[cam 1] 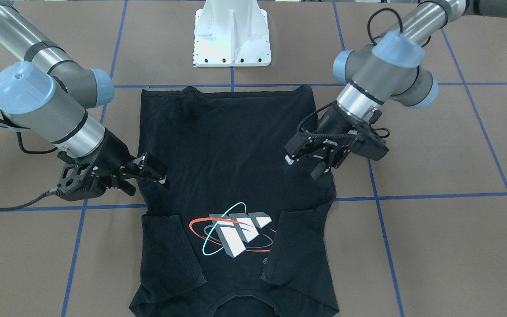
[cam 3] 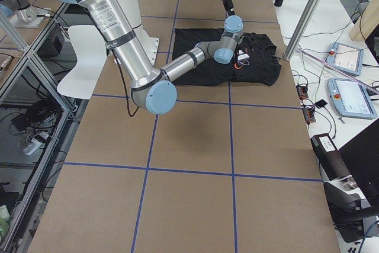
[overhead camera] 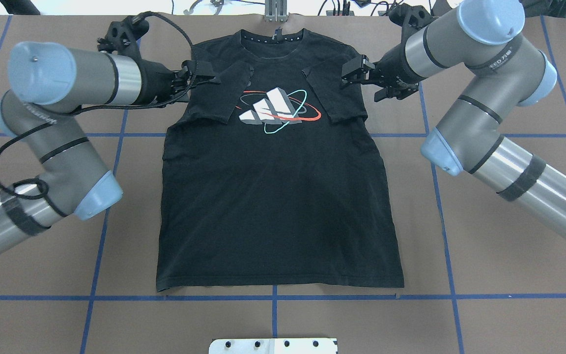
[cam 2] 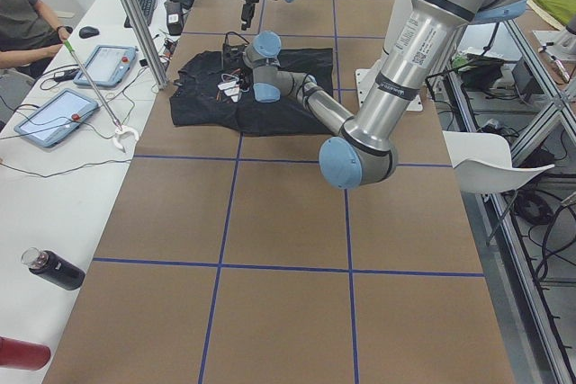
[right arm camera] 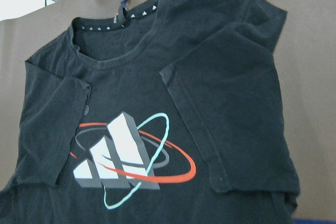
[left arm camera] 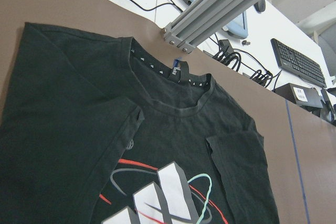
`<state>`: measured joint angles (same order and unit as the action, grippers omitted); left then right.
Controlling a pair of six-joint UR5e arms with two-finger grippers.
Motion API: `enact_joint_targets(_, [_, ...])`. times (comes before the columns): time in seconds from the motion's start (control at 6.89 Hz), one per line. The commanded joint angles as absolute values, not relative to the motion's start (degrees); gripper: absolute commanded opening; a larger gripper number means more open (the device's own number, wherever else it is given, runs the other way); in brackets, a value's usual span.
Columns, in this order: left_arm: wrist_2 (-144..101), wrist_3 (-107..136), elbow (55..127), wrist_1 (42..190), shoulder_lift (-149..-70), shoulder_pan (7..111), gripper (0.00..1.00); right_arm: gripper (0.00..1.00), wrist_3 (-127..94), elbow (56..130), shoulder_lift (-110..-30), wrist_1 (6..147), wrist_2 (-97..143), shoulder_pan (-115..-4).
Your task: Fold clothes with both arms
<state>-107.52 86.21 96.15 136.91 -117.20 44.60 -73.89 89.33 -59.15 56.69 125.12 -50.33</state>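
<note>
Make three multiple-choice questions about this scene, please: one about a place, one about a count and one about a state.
1. Relative to the robot's white base, where does the collar of the T-shirt point?
A) toward it
B) away from it
C) sideways

2. How many sleeves are folded in over the chest?
A) none
B) one
C) two

3. How do the left gripper and the right gripper stand?
A) both open
B) both shut on the T-shirt
C) one open, one shut

Answers:
1 B: in the overhead view the collar lies at the far edge and the base at the near one.
2 C: one sleeve lies turned in on each side of the logo.
3 A: in the front-facing view each gripper shows its fingers apart.
</note>
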Motion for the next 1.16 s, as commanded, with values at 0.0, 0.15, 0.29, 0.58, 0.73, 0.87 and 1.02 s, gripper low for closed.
enact_joint_targets(0.0, [-108.8,89.7,103.0,133.8,-110.6,43.7,1.00,0.99,-77.8,96.1,-62.7,63.5,127.8,-47.2])
enact_joint_targets(0.15, [-108.7,89.8,103.3,135.0,-107.1,43.1,1.00,0.99,-78.9,100.4,-67.6,63.2,126.0,-43.2])
enact_joint_targets(0.29, [-108.4,89.8,103.9,138.2,-103.2,41.2,1.00,1.00,-79.7,105.9,-73.9,63.2,124.8,-40.0])
enact_joint_targets(0.58, [-106.2,89.8,103.9,138.8,-102.7,38.2,1.00,0.99,-83.1,107.6,-79.8,62.4,121.1,-33.2])
enact_joint_targets(0.73, [-106.2,89.7,103.9,138.8,-102.7,38.0,1.00,1.00,-83.2,107.9,-82.8,59.0,117.8,-28.9])
enact_joint_targets(0.87, [-106.3,89.6,103.9,138.8,-102.7,38.0,1.00,1.00,-84.2,108.2,-84.3,57.5,117.2,-26.2])
enact_joint_targets(1.02, [-106.2,89.5,103.9,138.7,-102.6,38.0,1.00,1.00,-84.2,109.3,-85.4,57.5,117.2,-24.7])
